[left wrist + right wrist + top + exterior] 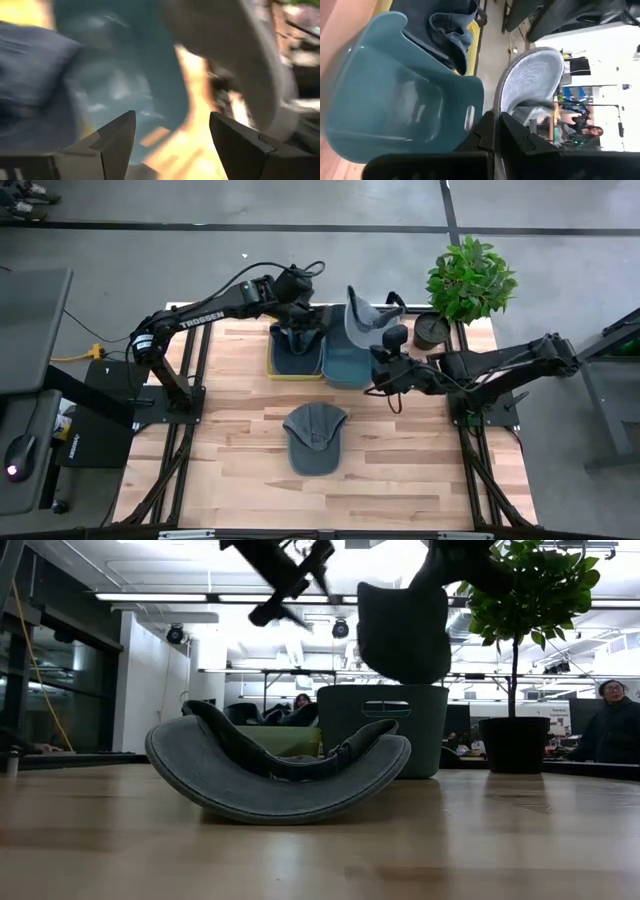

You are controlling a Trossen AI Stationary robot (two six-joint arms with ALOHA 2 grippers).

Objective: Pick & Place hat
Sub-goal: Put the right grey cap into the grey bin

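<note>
High view, right gripper: the right gripper (384, 346) reaches in from the right and is clamped on a grey hat (362, 318), holding it by the edge so it hangs over the teal bin (345, 365) at the back of the table (400, 470). I'd say it is held there ready to be let down into that bin.
High view, left gripper: the left gripper (297, 315) hovers over the yellow bin (275, 368), which has dark cloth in it, just beside the teal one. It carries nothing.
High view, second hat: another grey hat, the cap on the table (314, 437), lies mid-table in front of the bins, well apart from both grippers. It looks like the next one to fetch.
High view, bystander: a potted plant (468, 278) stands at the back right corner, near the right arm.
Low view: the cap on the table (275, 772) rests crown down, rocking on its curve. Behind it the teal bin (385, 725) stands, with the held hat (403, 630) hanging right above its rim, not yet touching it that I can see. People (610, 730) sit in the room beyond.
Left wrist view: the left fingers (117, 137) stand apart with nothing between them, and the teal bin (125, 75) shows blurred beyond.
Right wrist view: the right fingers (517, 131) are pinched tight on the hat's edge, its brim (530, 77) rising just beside the teal bin (395, 95) wall, between it and the room.
</note>
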